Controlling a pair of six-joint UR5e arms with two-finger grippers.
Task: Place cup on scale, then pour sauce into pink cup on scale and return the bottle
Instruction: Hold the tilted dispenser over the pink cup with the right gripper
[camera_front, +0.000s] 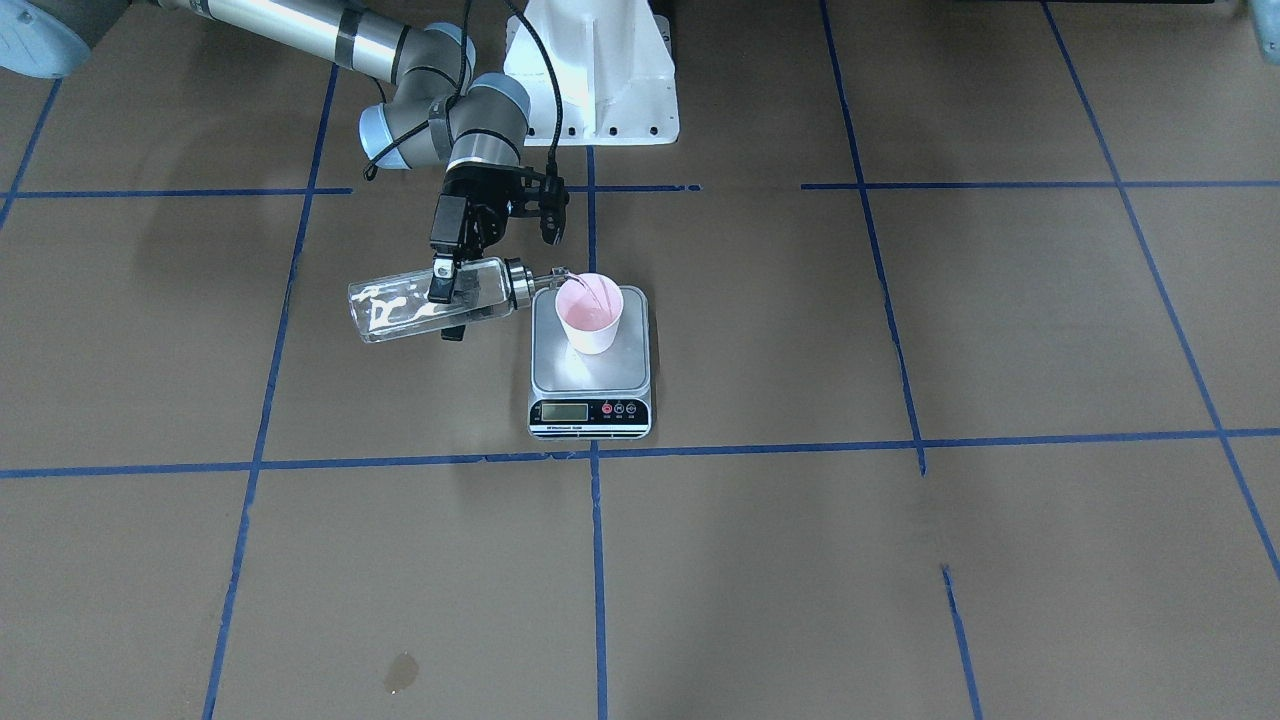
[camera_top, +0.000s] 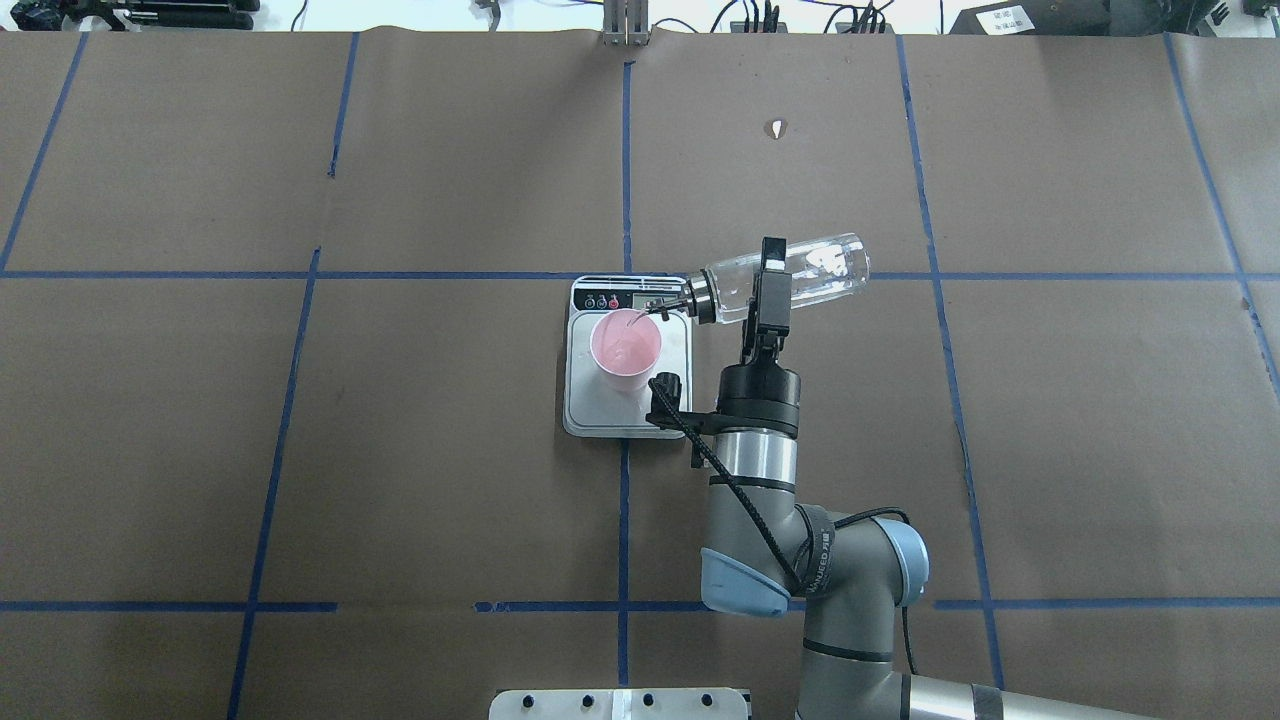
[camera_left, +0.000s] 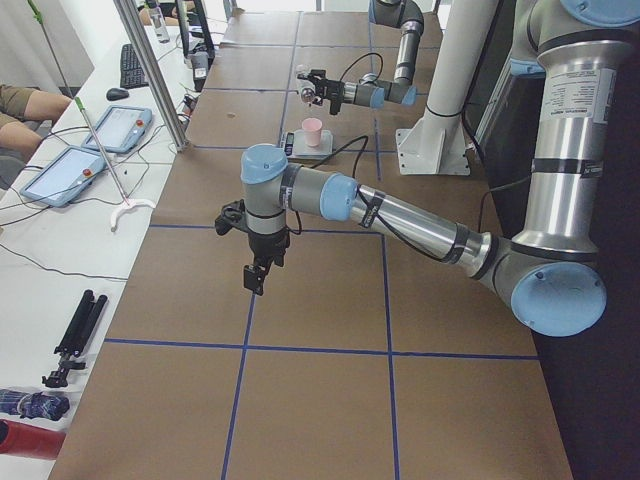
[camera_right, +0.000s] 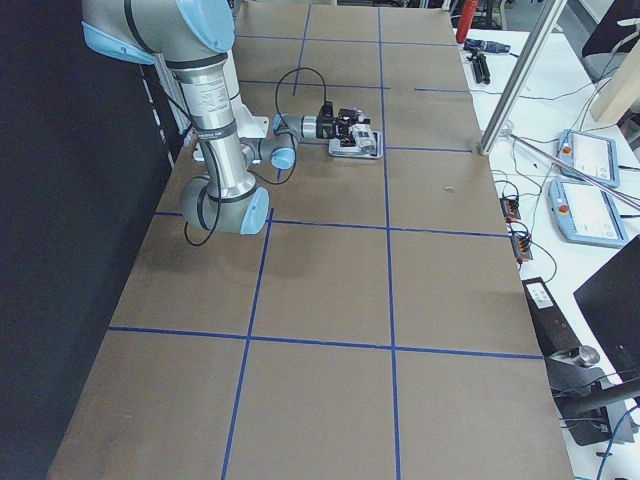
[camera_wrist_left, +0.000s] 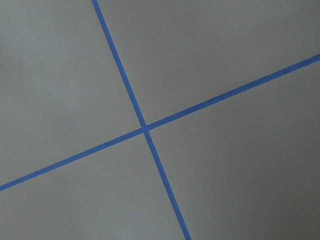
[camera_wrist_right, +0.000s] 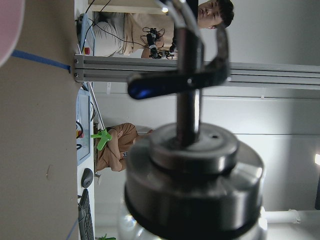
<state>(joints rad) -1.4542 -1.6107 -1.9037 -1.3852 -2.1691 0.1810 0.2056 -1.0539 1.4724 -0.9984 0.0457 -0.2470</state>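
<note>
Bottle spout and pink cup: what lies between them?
A thin stream of clear sauce, running from the spout of the bottle into the cup; it shows best in the exterior front-facing view.

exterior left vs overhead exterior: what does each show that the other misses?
Only exterior left: the left gripper, hanging over brown paper away from the scale; it is open. Only overhead exterior: the scale's display strip and buttons, and the spout over the pink cup. Both: the right gripper clamping the tilted bottle, the cup on the scale.
</note>
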